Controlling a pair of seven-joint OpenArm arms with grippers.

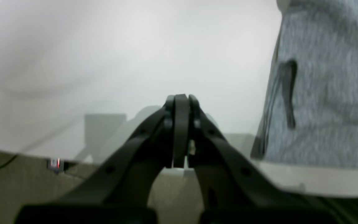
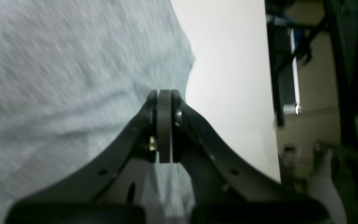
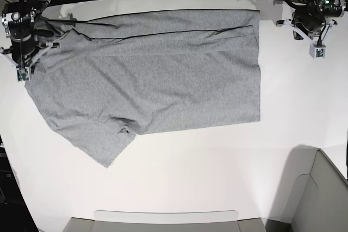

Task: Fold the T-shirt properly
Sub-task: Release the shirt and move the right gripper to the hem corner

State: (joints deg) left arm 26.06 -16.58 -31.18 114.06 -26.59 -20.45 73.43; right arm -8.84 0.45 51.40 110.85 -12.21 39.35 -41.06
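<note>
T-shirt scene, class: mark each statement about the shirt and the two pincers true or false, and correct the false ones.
1. The T-shirt lies spread on the white table. True.
2. The left pincer is open. False: its jaws are shut.
3. The right pincer holds up the T-shirt. False: it is shut, with nothing seen between its jaws.
4. One short sleeve points toward the table's near edge. True.

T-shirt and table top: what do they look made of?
T-shirt: soft knit, likely cotton jersey, matte; heathered grey fleck and loose creases point that way. Table: smooth white hard surface, probably laminate, faint sheen and a plain pale edge; exact material unclear.
</note>
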